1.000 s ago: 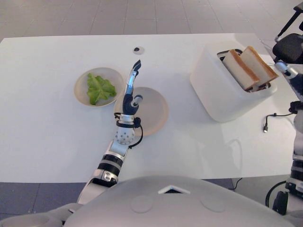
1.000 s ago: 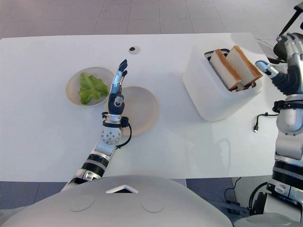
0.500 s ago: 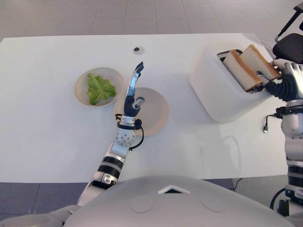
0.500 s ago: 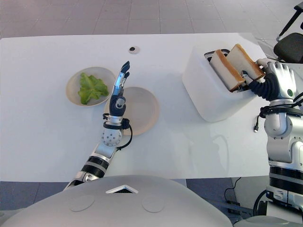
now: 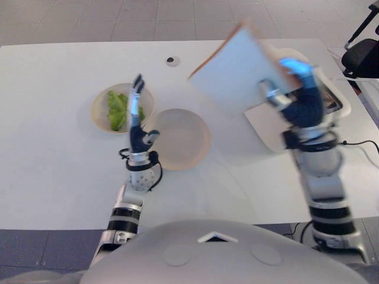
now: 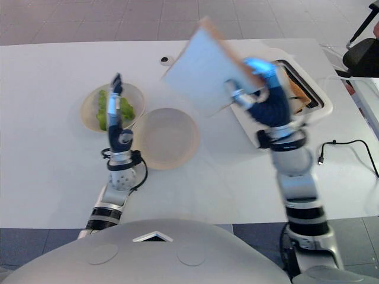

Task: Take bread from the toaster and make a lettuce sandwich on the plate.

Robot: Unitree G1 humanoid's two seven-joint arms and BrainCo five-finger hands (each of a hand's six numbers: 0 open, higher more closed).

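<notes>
Up high over the table [image 5: 53, 165] with the right hand [image 5: 299, 100], and clamped tight on a slice of bread [image 5: 234, 74]! Gripped at the slice's lower right corner, broad pale face tilted towards the camera, brown crust showing along the top edge. Blurred a little, so no telling exactly how the fingers wrap round it. Hanging up and to the left of that hand, well off the tabletop and touching nothing else.

Look just behind and to the right of the right hand for the white toaster [image 6: 315, 83], slots facing up, with a second slice [image 6: 296, 96] sitting down in one of them right beside the hand. Lower down, to the right of that arm, note a dark cable [image 6: 349, 144] lying on the tabletop.

Over now to the left hand [image 5: 137, 124]: standing upright on its wrist, fingers stretched straight up and close together, thumb out to the side, holding nothing at all. Immediately left of and behind those fingers, see the small bowl [image 5: 95, 112] with the green lettuce [image 5: 117, 109] lying in it, partly hidden by the fingers. Immediately right of the palm, find the round plate [image 5: 183, 139], its rim close to the wrist, lying between the two hands on the table. Farther back beyond the left fingertips, spot a small dark round mark [image 5: 172, 60] on the tabletop.
</notes>
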